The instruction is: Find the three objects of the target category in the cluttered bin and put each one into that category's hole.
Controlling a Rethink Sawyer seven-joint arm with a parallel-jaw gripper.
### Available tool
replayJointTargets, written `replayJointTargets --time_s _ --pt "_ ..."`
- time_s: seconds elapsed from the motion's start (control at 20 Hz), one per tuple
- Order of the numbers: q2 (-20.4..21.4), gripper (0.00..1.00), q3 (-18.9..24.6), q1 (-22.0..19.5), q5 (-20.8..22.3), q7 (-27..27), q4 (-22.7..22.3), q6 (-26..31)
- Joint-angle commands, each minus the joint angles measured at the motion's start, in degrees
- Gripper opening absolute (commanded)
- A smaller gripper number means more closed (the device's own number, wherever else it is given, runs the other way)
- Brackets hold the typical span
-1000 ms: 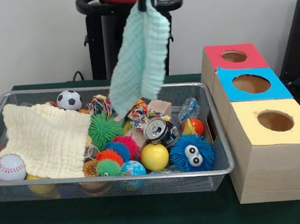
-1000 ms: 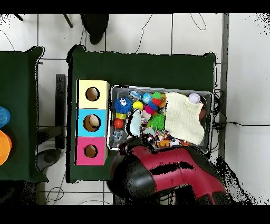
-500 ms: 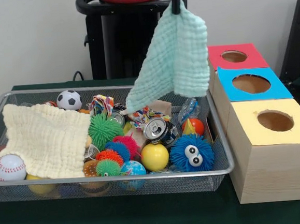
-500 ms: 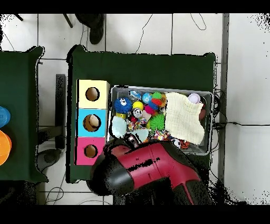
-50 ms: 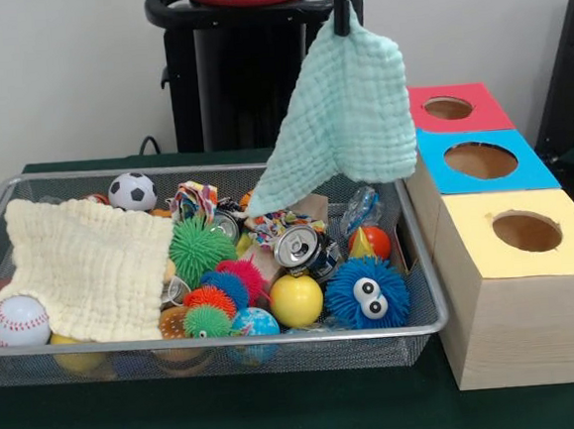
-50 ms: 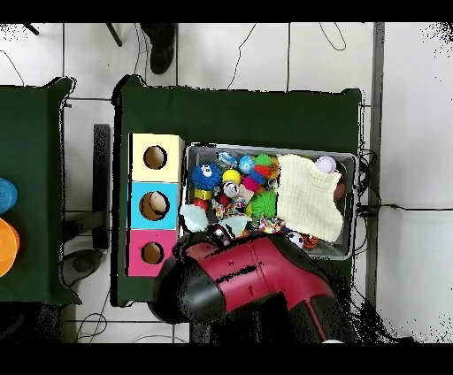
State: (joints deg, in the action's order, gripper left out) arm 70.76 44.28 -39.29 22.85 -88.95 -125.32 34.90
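Observation:
My gripper [image 5: 343, 1] is shut on a mint-green cloth [image 5: 344, 116], which hangs high over the right end of the wire bin [image 5: 208, 352], near the red-topped box [image 5: 455, 108]. From overhead the mint-green cloth [image 6: 195, 217] shows at the bin's left edge, next to the blue-topped box [image 6: 157, 205]; the arm hides the gripper there. A pale yellow cloth [image 5: 87, 265] lies spread in the bin's left part. Three boxes with round holes stand in a row: red, blue [image 5: 482, 159] and yellow [image 5: 525, 231].
The bin holds several toys: spiky rubber balls, a blue googly-eyed ball [image 5: 367, 294], a yellow ball [image 5: 296, 299], a crushed can [image 5: 303, 247], a baseball [image 5: 17, 320], a small football [image 5: 132, 191]. The blue box's hole [image 6: 154, 206] has something in it.
The gripper carried the mint-green cloth from over the bin's middle to the right, toward the boxes; in the last half second it shifted only slightly further. The bin's contents have not moved.

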Motion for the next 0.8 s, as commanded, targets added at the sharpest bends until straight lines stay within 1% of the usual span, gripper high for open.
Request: replayJointTargets --time_s 0.05,0.2,0.35,0.8 --pt "-3.03 0.00 -2.76 -1.57 -0.36 -3.58 1.70 -2.32" --pt "-3.93 0.00 -2.75 -2.22 0.17 -2.95 1.69 -2.93" --pt "-5.39 0.00 -2.91 -2.04 0.70 -2.77 3.09 -2.48" --pt "-6.51 0.00 -3.59 -1.65 1.31 -3.47 4.83 -2.85"
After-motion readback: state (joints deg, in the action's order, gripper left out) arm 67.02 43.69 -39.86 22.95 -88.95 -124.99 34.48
